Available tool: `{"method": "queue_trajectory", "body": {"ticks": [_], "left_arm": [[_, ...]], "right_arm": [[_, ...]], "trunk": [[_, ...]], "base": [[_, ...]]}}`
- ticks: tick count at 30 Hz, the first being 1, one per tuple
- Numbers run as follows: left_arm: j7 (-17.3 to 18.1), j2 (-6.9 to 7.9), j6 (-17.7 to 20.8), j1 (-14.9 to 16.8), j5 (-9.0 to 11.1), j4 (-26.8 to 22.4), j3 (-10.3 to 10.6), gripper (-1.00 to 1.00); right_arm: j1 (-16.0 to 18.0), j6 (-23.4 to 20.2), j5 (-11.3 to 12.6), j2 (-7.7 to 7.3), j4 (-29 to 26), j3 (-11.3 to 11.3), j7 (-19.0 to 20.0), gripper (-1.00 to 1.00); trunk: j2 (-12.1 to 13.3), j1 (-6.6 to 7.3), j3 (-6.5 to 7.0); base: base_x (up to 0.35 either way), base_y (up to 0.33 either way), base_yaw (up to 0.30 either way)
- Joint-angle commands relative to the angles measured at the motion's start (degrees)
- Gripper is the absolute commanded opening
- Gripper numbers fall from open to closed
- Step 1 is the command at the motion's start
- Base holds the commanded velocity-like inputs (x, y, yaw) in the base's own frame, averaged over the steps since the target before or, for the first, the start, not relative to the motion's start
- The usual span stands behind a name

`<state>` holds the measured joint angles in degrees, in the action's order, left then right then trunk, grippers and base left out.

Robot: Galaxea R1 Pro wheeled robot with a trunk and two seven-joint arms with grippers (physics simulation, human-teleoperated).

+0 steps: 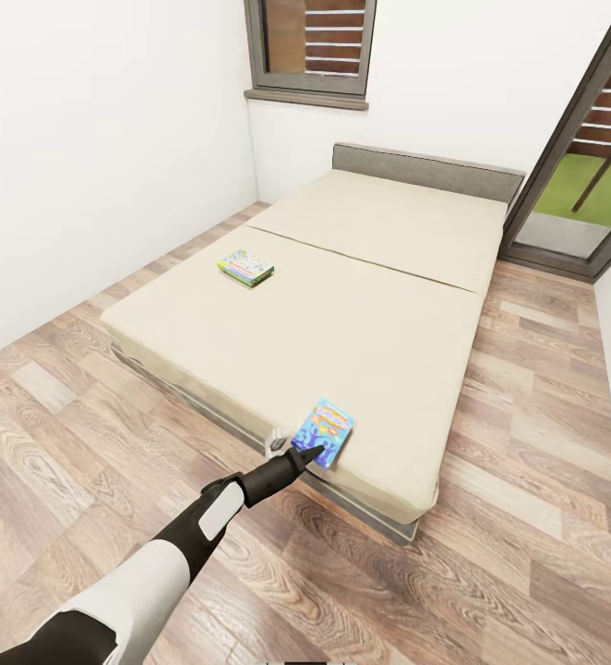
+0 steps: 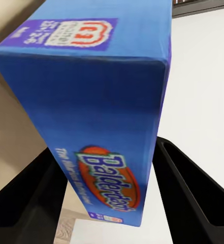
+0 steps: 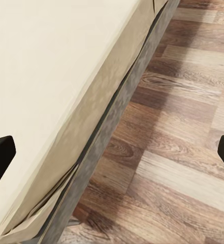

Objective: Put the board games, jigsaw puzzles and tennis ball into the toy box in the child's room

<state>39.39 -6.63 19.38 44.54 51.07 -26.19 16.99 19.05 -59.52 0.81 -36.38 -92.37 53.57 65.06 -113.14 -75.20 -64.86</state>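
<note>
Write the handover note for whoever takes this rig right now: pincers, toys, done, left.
Left pincer: at the bed's near edge, fingers either side of the blue Balderdash box; a firm clamp cannot be confirmed.
Right pincer: open, holding nothing, above the bed edge and floor.
Small green-edged game box: lying on the bed's far left side, untouched.
Done: nothing boxed that can be seen.
Left: carry both games to the toy box, then the table toys.

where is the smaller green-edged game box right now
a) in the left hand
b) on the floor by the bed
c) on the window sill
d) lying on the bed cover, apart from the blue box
d: the green-edged game box lies flat on the bed cover toward its far left side, while the left hand is at the blue Balderdash box on the near edge.
</note>
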Motion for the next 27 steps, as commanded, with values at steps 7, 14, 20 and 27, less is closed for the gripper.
{"method": "queue_trajectory", "body": {"ticks": [7,14,20,27], "left_arm": [[0.6,-0.58,0.2,-0.1,0.0,-0.8,0.5,-1.0],[0.8,-0.71,0.2,-0.5,0.0,-2.2,0.7,-1.0],[0.8,-0.79,0.4,-1.1,0.0,-4.4,0.8,-1.0],[-0.1,-0.78,1.3,-4.1,-0.1,-11.2,0.9,-1.0]], "right_arm": [[0.0,-0.5,0.4,1.8,0.0,-0.7,0.5,1.0],[-0.1,-0.5,0.5,2.39,0.0,-0.9,0.6,1.0],[-0.1,-0.5,0.6,2.58,0.0,-1.1,0.6,1.0],[-0.1,-0.5,0.6,2.67,0.0,-1.2,0.7,1.0]], "trunk": [[0.0,0.0,-0.04],[0.0,0.0,-0.04],[0.0,0.0,-0.04],[0.0,0.0,-0.04]], "base": [[0.0,0.0,0.0],[0.0,0.0,0.0],[0.0,0.0,0.0],[0.0,0.0,0.0]]}}
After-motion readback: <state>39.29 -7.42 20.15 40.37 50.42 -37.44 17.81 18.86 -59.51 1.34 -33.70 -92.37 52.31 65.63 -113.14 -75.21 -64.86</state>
